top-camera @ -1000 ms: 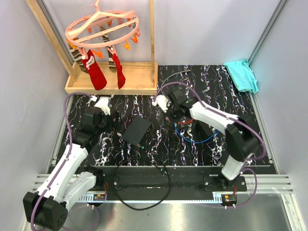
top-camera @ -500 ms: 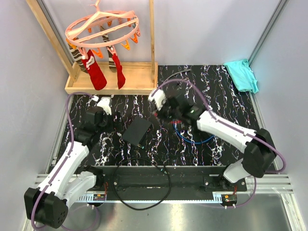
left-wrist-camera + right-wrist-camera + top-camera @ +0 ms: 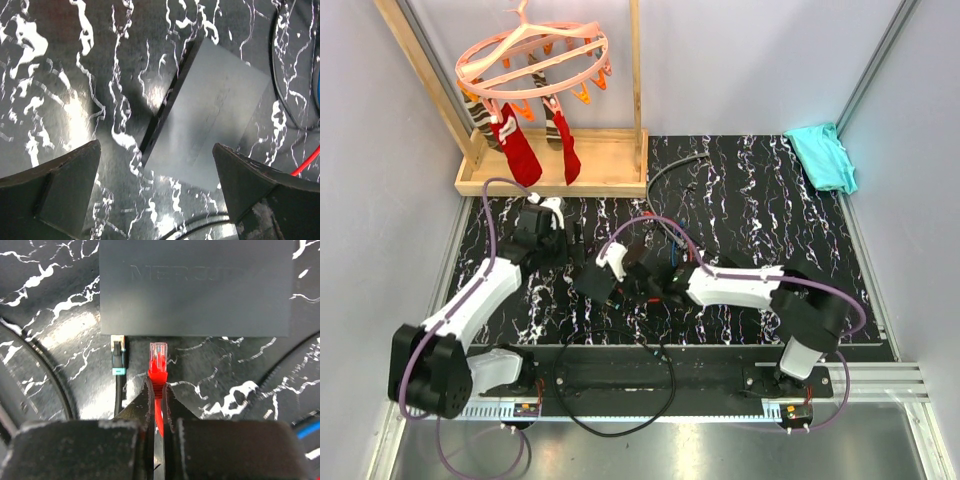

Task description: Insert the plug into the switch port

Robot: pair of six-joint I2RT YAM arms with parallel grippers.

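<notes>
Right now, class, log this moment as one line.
right claw: shut on red plug | plug: just short of switch edge, not inserted | left claw: open, over switch

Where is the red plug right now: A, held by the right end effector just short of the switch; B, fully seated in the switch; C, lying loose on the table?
A: the right end effector pinches the red plug, its clear tip just short of the switch edge.
</notes>
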